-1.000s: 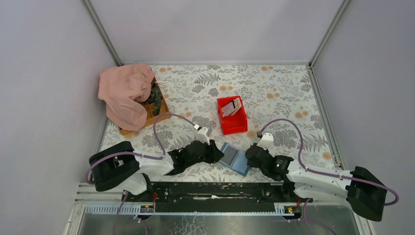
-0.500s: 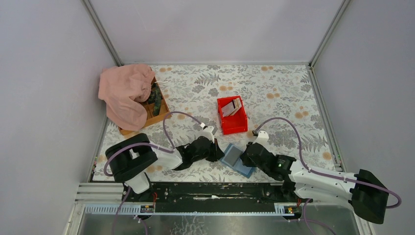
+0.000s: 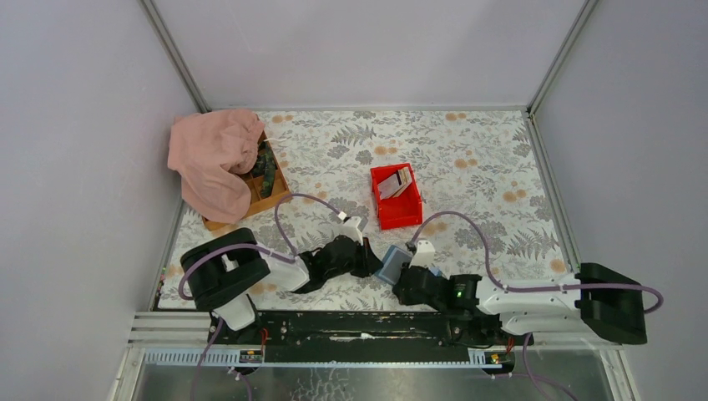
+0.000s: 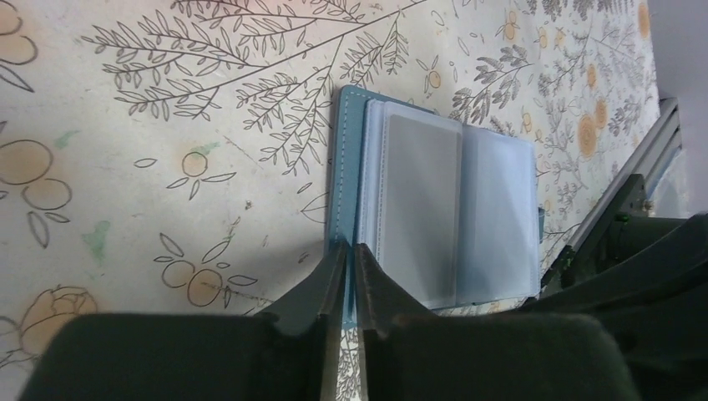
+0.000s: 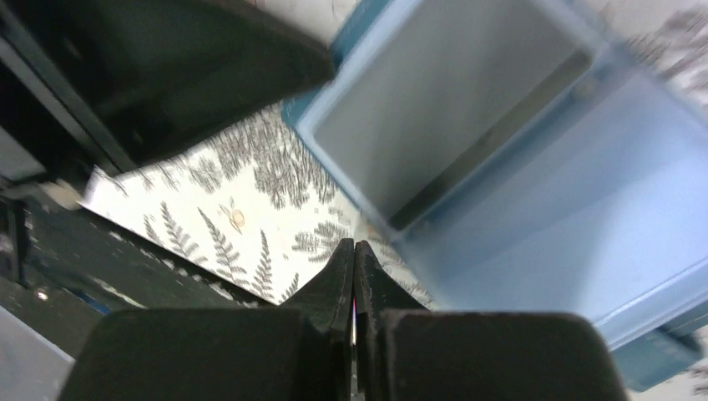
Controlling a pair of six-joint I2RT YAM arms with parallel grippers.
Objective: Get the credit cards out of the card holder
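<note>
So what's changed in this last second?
The right gripper swung left toward the left gripper and now hides much of the card holder, which seems nudged slightly right. The left arm's elbow shifted right, its gripper staying at the holder's edge. The red bin and pink cloth stayed put.

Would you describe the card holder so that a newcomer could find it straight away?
Look at the near middle of the floral table, just ahead of the arms' bases. There the card holder lies open between the left fingers and the right fingers. It is the only blue thing, thin with clear sleeves, unlike the boxy red bin farther back.
</note>
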